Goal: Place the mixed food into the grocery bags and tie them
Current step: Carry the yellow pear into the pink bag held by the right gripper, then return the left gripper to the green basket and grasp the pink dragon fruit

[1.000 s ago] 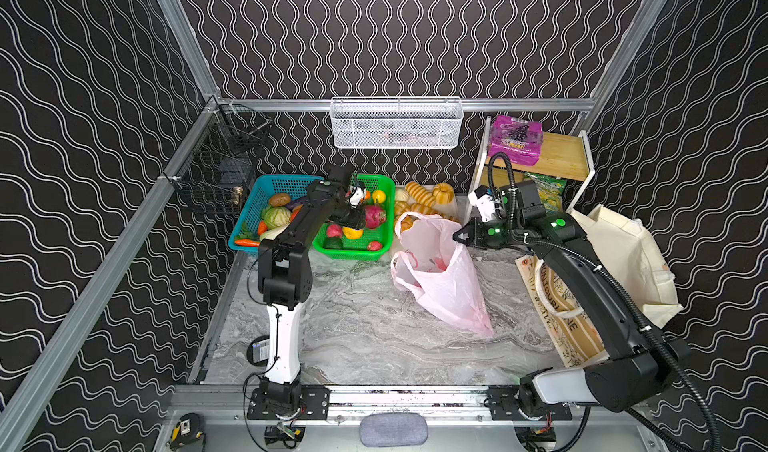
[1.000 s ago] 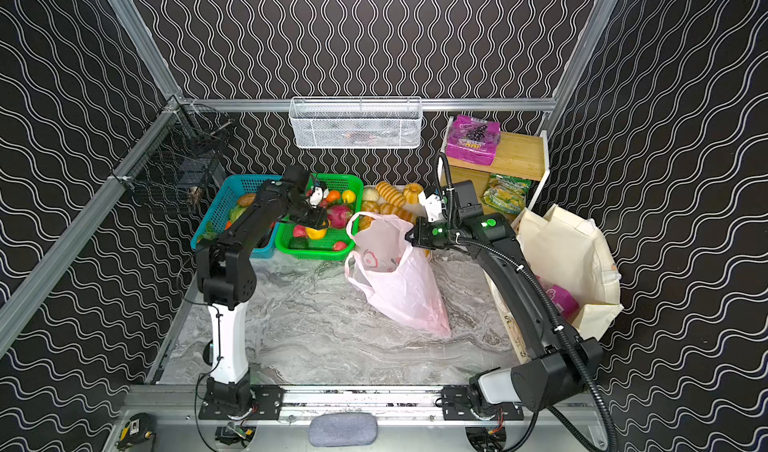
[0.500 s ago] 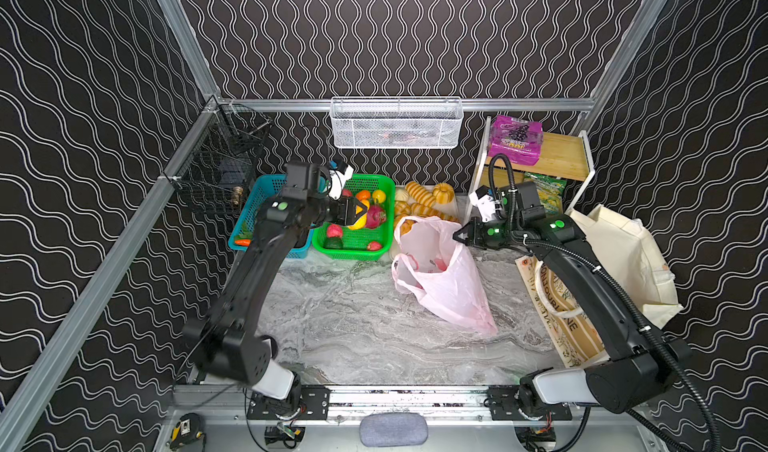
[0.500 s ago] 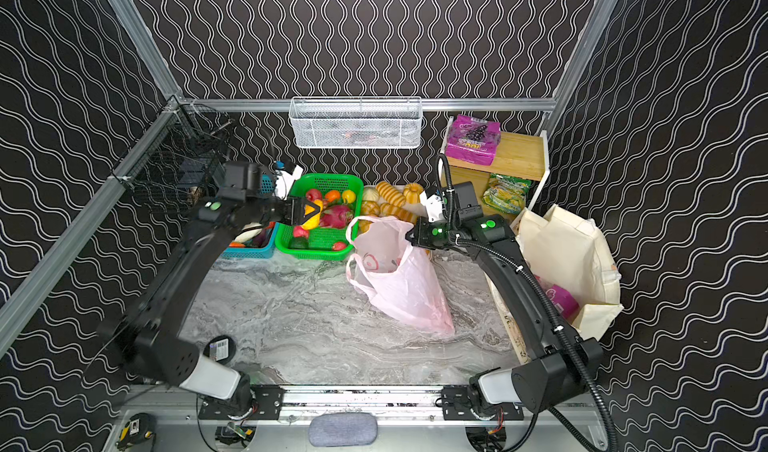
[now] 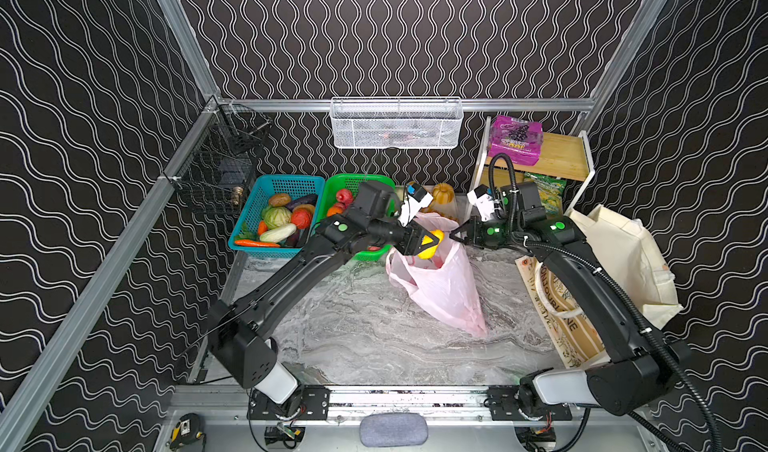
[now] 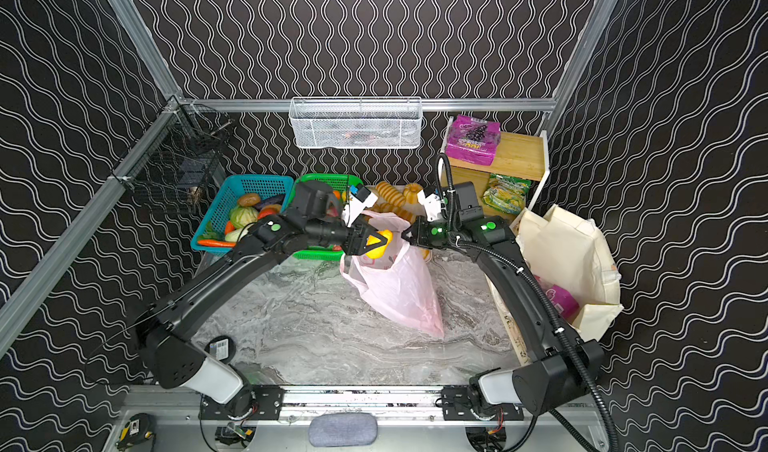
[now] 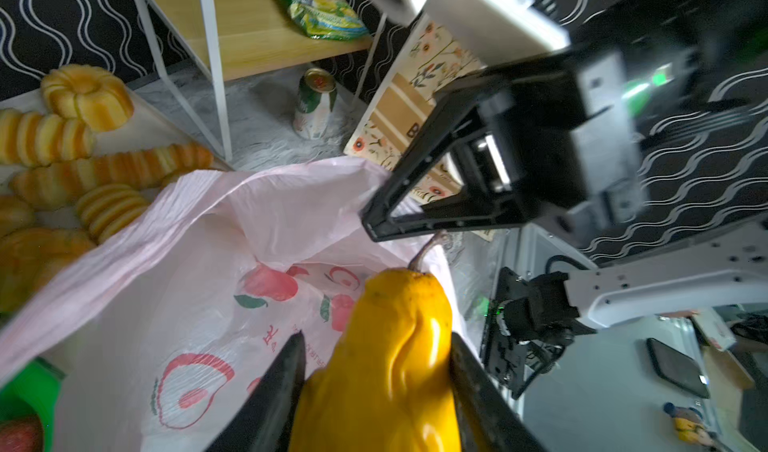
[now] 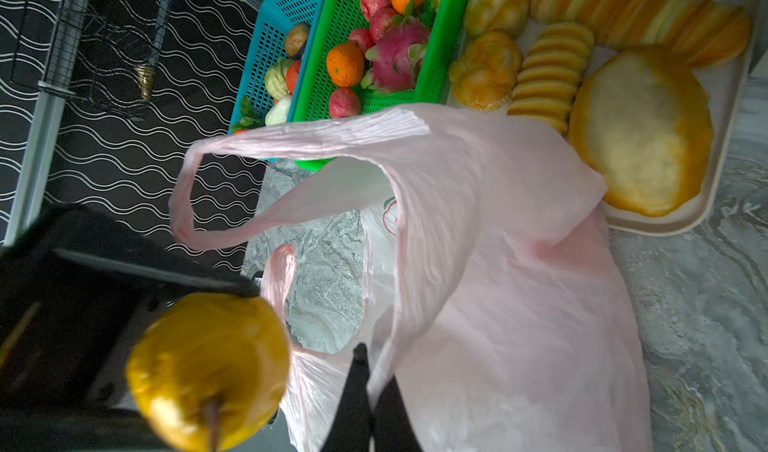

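Note:
A yellow toy pear [image 5: 432,244] [image 6: 376,244] hangs over the mouth of the pink plastic bag [image 5: 444,288] [image 6: 399,288], with my left gripper [image 5: 430,242] [image 7: 376,338] shut on it. Just right of that, my right gripper [image 5: 455,235] [image 8: 374,371] is shut on the bag's rim and holds the mouth up. The bag's lower part slumps on the table. The cream tote [image 5: 623,254] stands open at the right with a pink packet [image 6: 559,300] inside. A purple grape packet [image 5: 515,138] lies on the shelf top. The dragon fruit [image 8: 397,55] sits in the green basket [image 8: 316,76].
A blue basket [image 5: 253,217] of vegetables stands left of the green one. A tray [image 8: 723,138] of bread loaves is behind the pink bag. A can [image 7: 313,105] stands under the wooden shelf [image 5: 557,159]. A brown paper bag [image 5: 565,325] lies under my right arm.
My left arm has swung right from the green basket, carrying the yellow pear to above the pink bag's mouth. The right gripper has stayed where it was, holding the bag.

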Motion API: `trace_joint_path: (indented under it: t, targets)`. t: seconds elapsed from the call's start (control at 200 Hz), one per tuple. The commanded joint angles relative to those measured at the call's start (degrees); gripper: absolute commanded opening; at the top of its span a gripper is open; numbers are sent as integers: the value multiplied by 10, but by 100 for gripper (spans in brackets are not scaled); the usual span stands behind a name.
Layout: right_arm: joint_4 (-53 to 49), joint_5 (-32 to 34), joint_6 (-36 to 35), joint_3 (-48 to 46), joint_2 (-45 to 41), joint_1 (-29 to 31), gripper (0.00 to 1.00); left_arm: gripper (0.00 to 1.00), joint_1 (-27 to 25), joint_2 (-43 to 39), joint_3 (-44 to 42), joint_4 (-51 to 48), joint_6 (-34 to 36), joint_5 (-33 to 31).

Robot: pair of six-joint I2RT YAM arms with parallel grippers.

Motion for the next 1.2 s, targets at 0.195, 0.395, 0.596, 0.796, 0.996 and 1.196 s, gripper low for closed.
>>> trace_joint_path:
  t: [0.195, 0.395, 0.596, 0.796, 0.996, 1.196]
  targets:
    - [32, -40, 10, 3, -22, -1, 0, 62, -22, 60, 46, -56, 57, -122]
    - [43, -50, 20, -5, -24, -1, 0, 83, -22, 40, 33, -48, 48, -161]
    - [40, -9, 26, -12, -26, -4, 0, 92, -22, -9, 38, -33, 30, -125]
    - [9, 63, 28, -6, -1, -4, 0, 97, 8, -88, 28, -2, -1, -113]
    - [11, 66, 19, -7, 4, -4, 0, 93, 185, -105, -23, 7, -64, -98]
    - [12, 57, 15, -3, 4, -4, 0, 90, 259, 63, 47, -91, 24, -140]
